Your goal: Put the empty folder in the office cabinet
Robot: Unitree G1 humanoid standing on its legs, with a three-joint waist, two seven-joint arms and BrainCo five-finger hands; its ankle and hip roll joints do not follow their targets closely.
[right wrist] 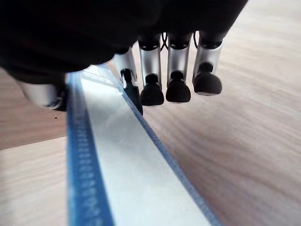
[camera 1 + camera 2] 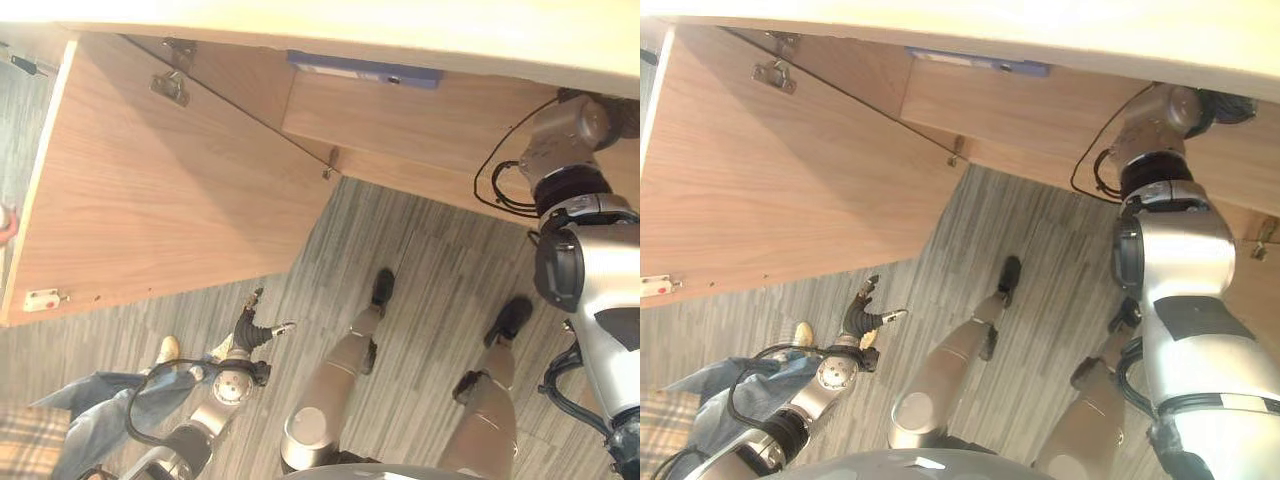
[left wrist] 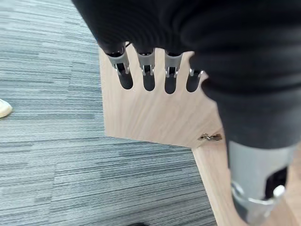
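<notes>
1. Right hand (image 1: 164, 70) seen in the right wrist view with silver, dark-tipped fingers (image 1: 178, 89) in a row, gripping the folder.
2. Folder (image 1: 117, 160): flat, slim, blue-edged, with a pale smooth band along its length and a ribbed blue border; lay on a light wood-grain shelf (image 1: 244, 141) inside the cabinet. Hidden from the head views; the thin blue strip (image 2: 362, 70) set within the upper compartment is another folder.
3. Left hand (image 2: 252, 325) hung low over the floor, well apart from the cabinet; fingers (image 3: 148, 77) straight and slightly spread, empty.
4. Cabinet door (image 2: 160, 190): broad flat panel of warm wood-grain laminate, swung open, with metal hinges (image 2: 170, 86) at its inner edge and a small white catch (image 2: 42, 298) near its outer corner.
5. Floor (image 3: 47, 155): grey carpet with fine striped texture.
6. Person's jean-clad leg (image 2: 100, 395) and pale shoe (image 2: 168, 348) located near the left arm.
</notes>
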